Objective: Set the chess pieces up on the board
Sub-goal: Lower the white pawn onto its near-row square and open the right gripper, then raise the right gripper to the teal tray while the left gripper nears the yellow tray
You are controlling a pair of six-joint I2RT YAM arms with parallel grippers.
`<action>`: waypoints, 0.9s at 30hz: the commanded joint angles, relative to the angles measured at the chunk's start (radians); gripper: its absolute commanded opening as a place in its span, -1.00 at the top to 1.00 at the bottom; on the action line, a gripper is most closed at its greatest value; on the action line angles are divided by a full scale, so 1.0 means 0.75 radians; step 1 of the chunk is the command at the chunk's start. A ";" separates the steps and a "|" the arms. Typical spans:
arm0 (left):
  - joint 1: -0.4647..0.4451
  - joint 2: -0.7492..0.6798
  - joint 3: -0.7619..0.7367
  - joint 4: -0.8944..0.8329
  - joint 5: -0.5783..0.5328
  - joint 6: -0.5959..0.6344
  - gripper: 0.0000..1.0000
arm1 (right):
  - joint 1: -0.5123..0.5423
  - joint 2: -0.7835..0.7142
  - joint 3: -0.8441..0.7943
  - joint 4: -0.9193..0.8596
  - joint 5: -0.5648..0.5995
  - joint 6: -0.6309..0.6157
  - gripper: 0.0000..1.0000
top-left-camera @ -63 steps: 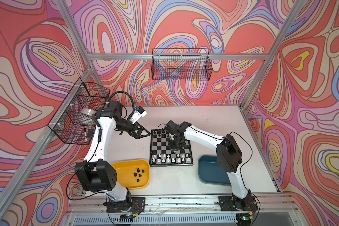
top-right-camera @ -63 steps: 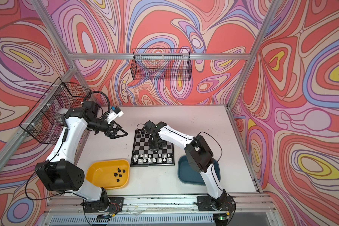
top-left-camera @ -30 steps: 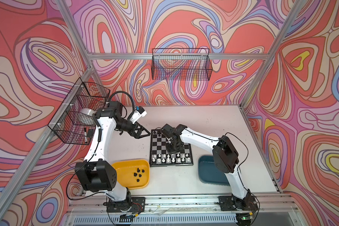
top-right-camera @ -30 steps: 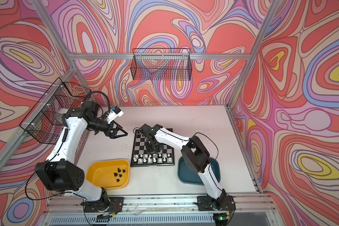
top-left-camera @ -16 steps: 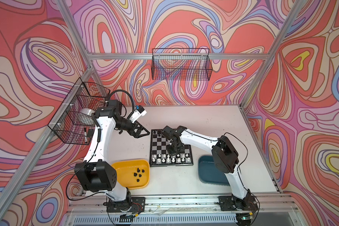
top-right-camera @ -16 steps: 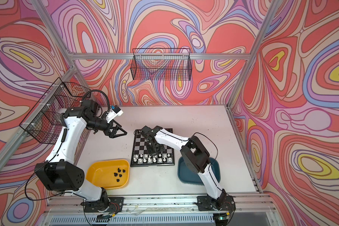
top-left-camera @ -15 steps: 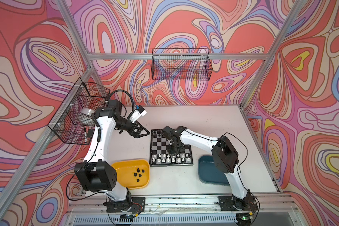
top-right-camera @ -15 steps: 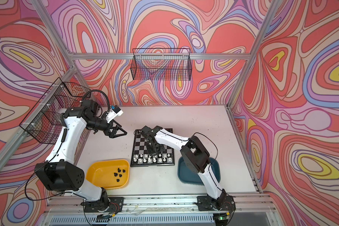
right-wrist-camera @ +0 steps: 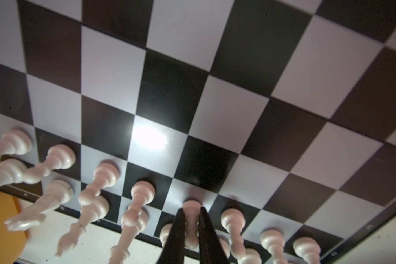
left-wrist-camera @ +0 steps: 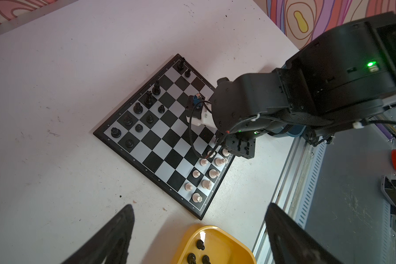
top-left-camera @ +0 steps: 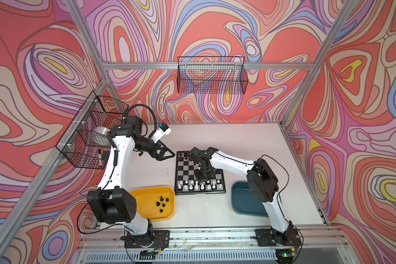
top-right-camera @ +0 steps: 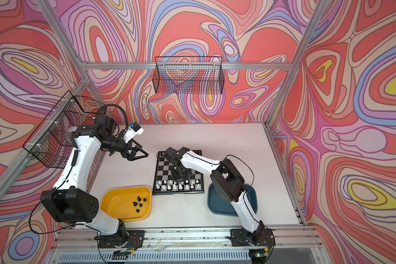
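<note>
Between right pincer (right-wrist-camera: 191,208) tips: white pawn (right-wrist-camera: 191,228) (upright) on board (right-wrist-camera: 169,91).

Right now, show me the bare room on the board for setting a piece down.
The middle rows of the board lie bare between the black pieces and the white pieces. Crowded: the white rows, where the right gripper pinches a white pawn.
</note>
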 commanded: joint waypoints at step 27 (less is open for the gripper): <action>0.010 0.005 0.035 -0.041 0.035 0.020 -0.81 | 0.012 0.025 0.101 -0.043 0.058 -0.027 0.55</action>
